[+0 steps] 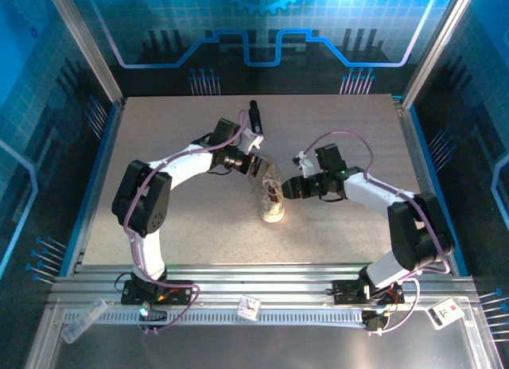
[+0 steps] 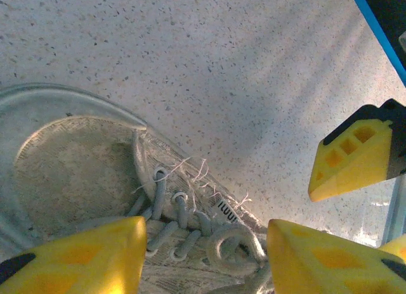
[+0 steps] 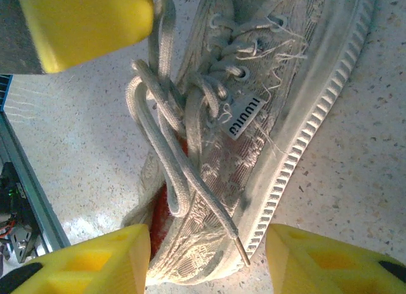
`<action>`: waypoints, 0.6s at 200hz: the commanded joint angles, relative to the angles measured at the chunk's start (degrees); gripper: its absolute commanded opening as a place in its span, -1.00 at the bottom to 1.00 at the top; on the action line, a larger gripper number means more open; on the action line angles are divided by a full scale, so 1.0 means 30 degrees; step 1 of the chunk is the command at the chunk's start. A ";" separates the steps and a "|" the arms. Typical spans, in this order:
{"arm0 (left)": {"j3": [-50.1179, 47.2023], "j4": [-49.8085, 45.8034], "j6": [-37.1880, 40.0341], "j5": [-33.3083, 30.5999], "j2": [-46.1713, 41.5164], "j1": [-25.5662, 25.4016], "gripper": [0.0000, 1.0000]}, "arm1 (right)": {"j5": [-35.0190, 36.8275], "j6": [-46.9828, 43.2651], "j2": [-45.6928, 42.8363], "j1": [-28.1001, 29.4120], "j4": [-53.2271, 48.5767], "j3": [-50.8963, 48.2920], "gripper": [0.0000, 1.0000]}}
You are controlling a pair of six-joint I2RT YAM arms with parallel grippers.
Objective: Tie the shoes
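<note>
The off-white sneaker (image 1: 273, 197) lies mid-table with its heel toward the near edge. In the left wrist view its toe cap (image 2: 70, 161) and laced eyelets (image 2: 181, 218) show, with a lace loop (image 2: 231, 246) between my fingers. My left gripper (image 2: 206, 253) is open, hovering over the laces from the far-left side (image 1: 254, 166). In the right wrist view the shoe (image 3: 254, 148) shows its ribbed sole edge, red lining (image 3: 162, 208) and loose laces (image 3: 171, 161) ending in an aglet (image 3: 240, 248). My right gripper (image 3: 208, 259) is open, straddling the heel end from the right (image 1: 292, 188).
A slim black bar (image 1: 254, 114) lies on the table behind the left gripper. The left gripper's yellow finger (image 3: 89, 18) is close above the laces in the right wrist view. The right gripper's finger (image 2: 352, 158) shows in the left wrist view. Metal rails (image 1: 262, 281) border the near edge.
</note>
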 commanded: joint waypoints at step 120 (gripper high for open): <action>0.0580 0.0057 -0.0512 0.2152 0.0231 0.0118 -1.00 | 0.0072 0.0504 -0.0168 0.0700 0.1779 -0.0178 -0.92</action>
